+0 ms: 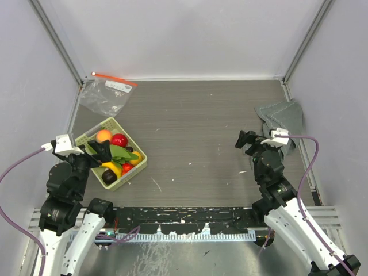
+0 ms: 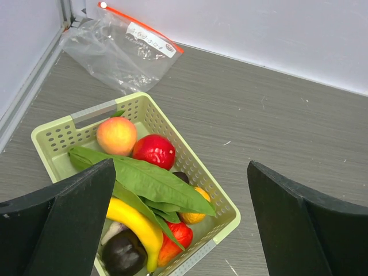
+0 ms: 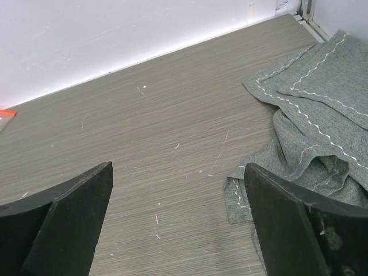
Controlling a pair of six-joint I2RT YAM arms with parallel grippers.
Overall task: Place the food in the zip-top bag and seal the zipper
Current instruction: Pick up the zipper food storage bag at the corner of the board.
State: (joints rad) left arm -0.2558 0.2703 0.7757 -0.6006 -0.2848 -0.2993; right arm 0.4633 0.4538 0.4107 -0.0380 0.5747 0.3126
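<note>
Tabletop – grey wood-grain, white walls at back & sides

Zip-top bag – clear, crinkly; lies flat in far-left corner of tabletop, well apart from both claws. White label w/ handwriting sits just under the mouth edge. Zipper – thin red-orange strip along bag's far edge, next to back wall; sealed or not, can't tell from these views

Basket – pale green, perforated, near-left of tabletop, just in front of the bag, not touching it. Holds all the food in view:
- peach-coloured round fruit, far end
- red round fruit, touching the peach one on its right
- long green leaves, laid across the middle over other pcs
- yellow banana, under the leaves
- dark purple pc, near end, beside banana
- small orange pc & red pc, by right wall, partly hidden by leaves

Left claw – jaws wide apart, nothing between them; hangs over near half of basket, above the food

Right claw – jaws wide apart, holding nothing; over bare tabletop, right side

Grey cloth – crumpled, white stitching, far-right of tabletop, just right of right claw
</note>
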